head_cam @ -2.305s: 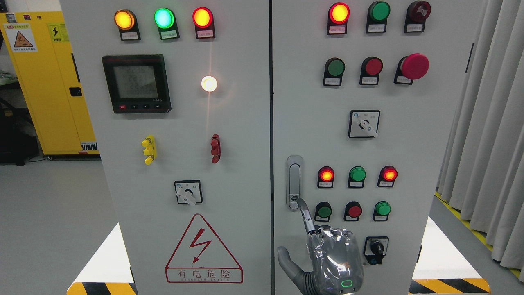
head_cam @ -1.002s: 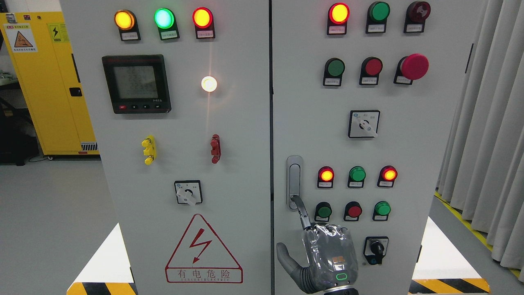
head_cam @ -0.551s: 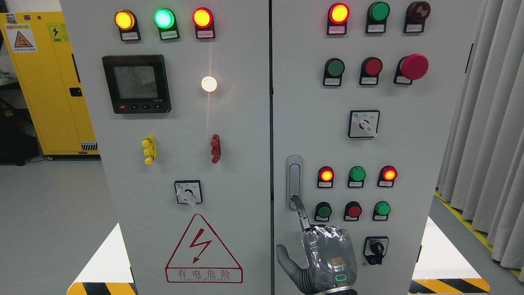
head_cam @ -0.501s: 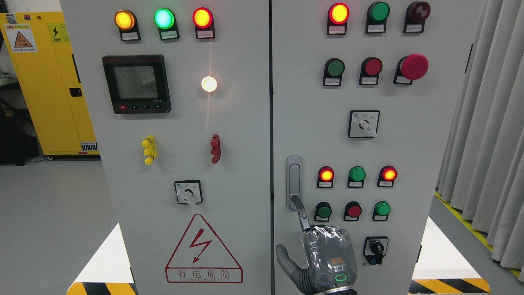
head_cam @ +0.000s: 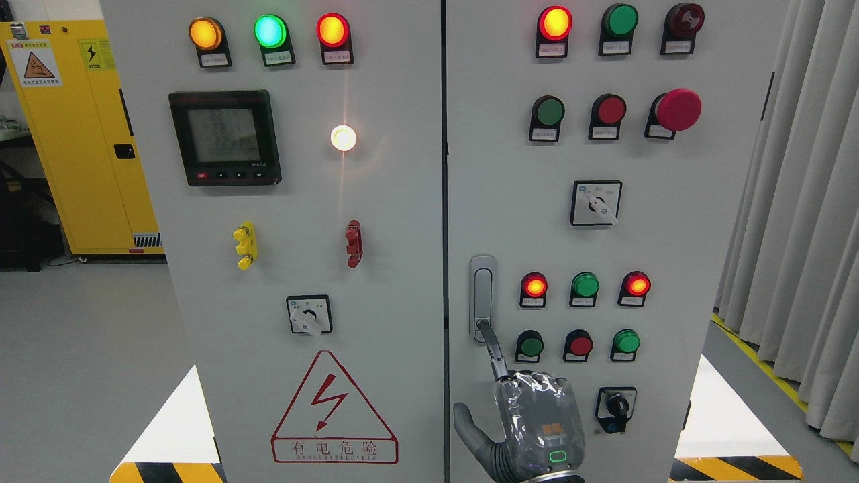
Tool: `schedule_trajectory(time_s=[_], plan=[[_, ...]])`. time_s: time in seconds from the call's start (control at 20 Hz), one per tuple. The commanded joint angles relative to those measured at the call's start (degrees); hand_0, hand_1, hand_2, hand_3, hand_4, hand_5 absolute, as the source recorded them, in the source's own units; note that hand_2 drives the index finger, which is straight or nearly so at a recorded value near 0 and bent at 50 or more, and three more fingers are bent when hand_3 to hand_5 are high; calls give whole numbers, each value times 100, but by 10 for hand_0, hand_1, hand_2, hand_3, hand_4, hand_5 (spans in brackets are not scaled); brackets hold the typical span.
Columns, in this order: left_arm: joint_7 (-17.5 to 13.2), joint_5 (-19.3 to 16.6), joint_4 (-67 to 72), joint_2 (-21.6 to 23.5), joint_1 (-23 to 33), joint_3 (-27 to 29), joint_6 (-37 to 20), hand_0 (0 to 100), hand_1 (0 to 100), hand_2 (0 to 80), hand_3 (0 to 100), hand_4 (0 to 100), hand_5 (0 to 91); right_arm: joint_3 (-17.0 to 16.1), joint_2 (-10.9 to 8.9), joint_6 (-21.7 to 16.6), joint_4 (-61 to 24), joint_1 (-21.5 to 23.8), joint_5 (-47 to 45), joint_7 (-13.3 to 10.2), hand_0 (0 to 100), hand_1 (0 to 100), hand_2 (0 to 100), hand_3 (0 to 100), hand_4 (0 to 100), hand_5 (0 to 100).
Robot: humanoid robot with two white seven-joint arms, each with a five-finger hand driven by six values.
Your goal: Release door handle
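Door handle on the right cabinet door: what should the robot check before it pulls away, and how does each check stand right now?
1. Contact ended: not ok. The right robot hand has its index fingertip at the door handle, at its lower end.
2. Nothing gripped: ok. The handle is not enclosed.
3. Handle lying flat in its plate: cannot tell from straight ahead.
4. Retreat path: ok, but the green button sits close beside the finger.
5. Left arm's position: cannot tell, out of view.
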Motion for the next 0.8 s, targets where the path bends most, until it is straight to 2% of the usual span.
schedule_trajectory(time_s=[0.0,0.75], plan=[[-2,6,-88,0,97,0,5,120,556,0,0,0,0,-1,1,38,12,3,-1,103,366,361,0,971,989,1000],[-2,-2,-88,0,97,0,5,120,556,0,0,0,0,16,1,64,12,55,-1,103,377,364,0,976,990,1000]])
